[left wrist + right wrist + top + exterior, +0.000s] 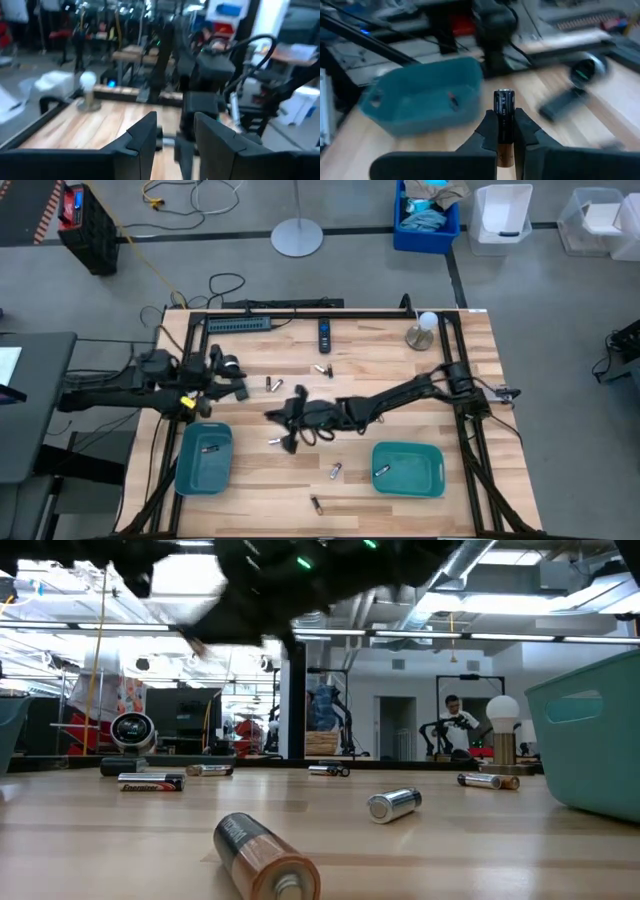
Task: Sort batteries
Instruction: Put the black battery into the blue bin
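The high view looks straight down on the whole table (400, 370); the low view sits at tabletop height, facing level across it into the room. Each wrist view looks forward close past its own fingers; all four share the tabletop.

The right fingers (482, 132) leave the held battery's (503, 107) lower half showing between them. The low view cuts off the near battery (266, 855), and the arms (290, 580) overhead are blurred.
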